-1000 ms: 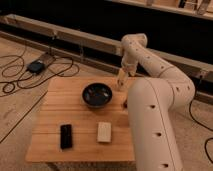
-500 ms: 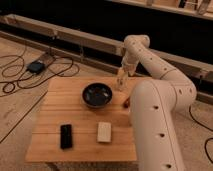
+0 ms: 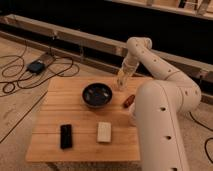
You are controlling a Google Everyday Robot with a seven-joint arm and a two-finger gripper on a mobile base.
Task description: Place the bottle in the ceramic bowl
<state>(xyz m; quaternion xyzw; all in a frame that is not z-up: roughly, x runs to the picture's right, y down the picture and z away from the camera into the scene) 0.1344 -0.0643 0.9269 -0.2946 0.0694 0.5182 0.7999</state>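
The ceramic bowl (image 3: 97,95), round, glossy and dark, sits on the wooden table (image 3: 55,102) near its back middle. My gripper (image 3: 121,81) hangs at the end of the white arm, just right of the bowl and over the table's back edge. It is about half open and closing, not yet holding the bottle (image 3: 121,78), a small pale yellowish-white thing standing upright on the tabletop. The bottle is beside the bowl, not over it.
A small reddish-brown oblong thing (image 3: 129,101) lies right of the bowl. A flat black object (image 3: 66,136) and a pale rectangular block (image 3: 104,132) lie near the front. The arm's white body (image 3: 160,125) covers the table's right side. Cables (image 3: 30,75) lie on the floor at left.
The gripper has stayed almost in place right of the bowl, dropping only slightly. Nothing on the table has moved.
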